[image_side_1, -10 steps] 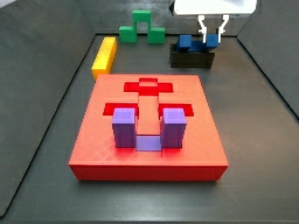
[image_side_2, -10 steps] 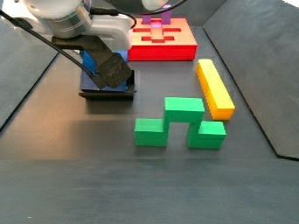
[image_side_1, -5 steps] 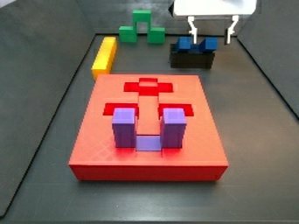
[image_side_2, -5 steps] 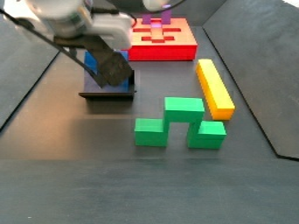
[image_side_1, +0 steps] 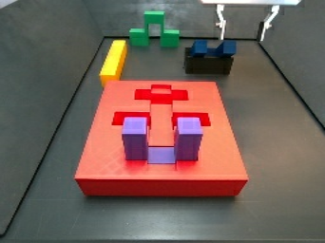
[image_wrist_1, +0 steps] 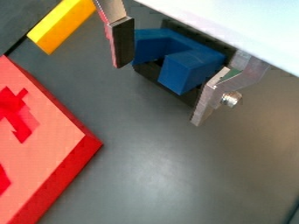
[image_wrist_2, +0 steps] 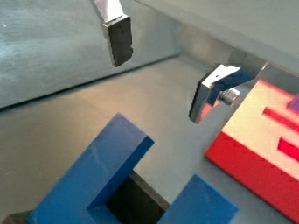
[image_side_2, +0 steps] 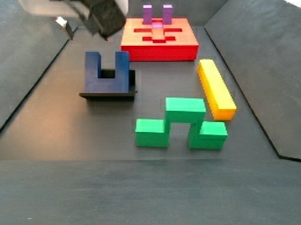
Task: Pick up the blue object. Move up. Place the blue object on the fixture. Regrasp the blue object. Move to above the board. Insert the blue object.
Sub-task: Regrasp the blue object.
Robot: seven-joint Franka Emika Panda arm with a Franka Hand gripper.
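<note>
The blue object [image_side_1: 214,47] stands with its prongs up on the black fixture [image_side_1: 210,65] at the back of the floor; both side views show it [image_side_2: 106,70] free of any grip. My gripper [image_side_1: 245,27] hangs open well above it, fingers spread wide. In both wrist views the blue object [image_wrist_1: 176,63] [image_wrist_2: 117,175] lies below the open gripper [image_wrist_1: 160,89] [image_wrist_2: 162,87], with nothing between the silver fingers [image_wrist_1: 118,39]. The red board [image_side_1: 159,157] lies in the middle of the floor.
A purple U-shaped block [image_side_1: 162,139] sits in a recess of the board. A long yellow bar [image_side_1: 114,59] lies beside the board, and a green block [image_side_1: 155,33] stands at the back. Dark walls enclose the floor.
The gripper opened, let go of the blue object and moved up and sideways. The blue object stayed on the fixture.
</note>
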